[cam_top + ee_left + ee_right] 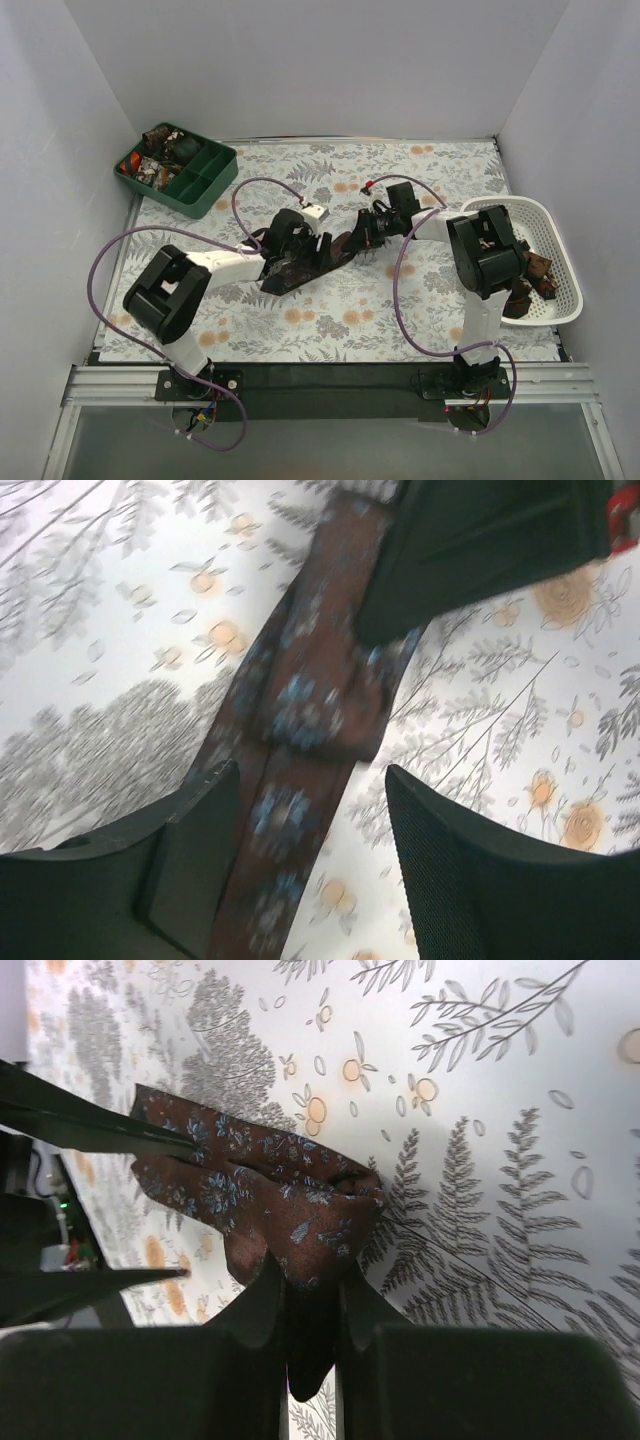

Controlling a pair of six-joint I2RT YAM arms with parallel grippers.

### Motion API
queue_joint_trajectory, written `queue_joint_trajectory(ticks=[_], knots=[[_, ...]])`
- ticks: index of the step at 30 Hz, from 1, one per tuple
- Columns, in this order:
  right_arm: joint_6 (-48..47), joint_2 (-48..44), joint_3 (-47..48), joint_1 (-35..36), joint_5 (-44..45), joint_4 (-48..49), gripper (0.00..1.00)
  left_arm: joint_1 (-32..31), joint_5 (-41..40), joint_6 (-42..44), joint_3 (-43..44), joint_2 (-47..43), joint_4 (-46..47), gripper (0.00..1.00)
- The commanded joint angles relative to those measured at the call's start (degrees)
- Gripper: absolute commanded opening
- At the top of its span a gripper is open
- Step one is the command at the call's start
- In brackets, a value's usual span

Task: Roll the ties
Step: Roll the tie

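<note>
Pinching brown tie [260,1190] end, right gripper [311,1295]; left gripper [310,785] straddling it.

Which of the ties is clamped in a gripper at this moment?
The brown, blue-flowered tie lying out on the mat: the right gripper pinches its bunched end. Those in the white basket and green tray lie free.

open tabletop [420,170] lies beyond the tie [335,252]; basket [545,318] crowds right edge; tray [205,205] far-left corner
</note>
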Motion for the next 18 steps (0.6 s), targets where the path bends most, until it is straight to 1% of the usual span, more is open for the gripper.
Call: queue_joint_trajectory(ticks=[1, 4, 9, 12, 18], knots=[[-9.16, -3.60, 4.22, -0.19, 11.76, -11.75, 0.01, 3.04, -1.84, 0.17, -2.62, -7.30, -5.94, 0.57], [-12.50, -5.01, 6.69, -0.10, 18.17, -18.25, 0.01, 5.06, -2.19, 0.79, -5.26, -10.03, -7.26, 0.56], [-16.37, -6.68, 10.03, 0.77, 27.13, -23.54, 0.01, 6.29, -1.75, 1.58, -8.60, -11.18, -7.79, 0.51], [-16.90, -7.03, 10.91, 0.95, 28.64, -25.56, 0.01, 6.29, -1.58, 2.11, -9.31, -8.56, -6.56, 0.50], [-16.64, -7.83, 11.00, 0.87, 27.77, -26.09, 0.01, 6.29, 0.53, 2.90, -6.41, -2.92, -5.68, 0.47]])
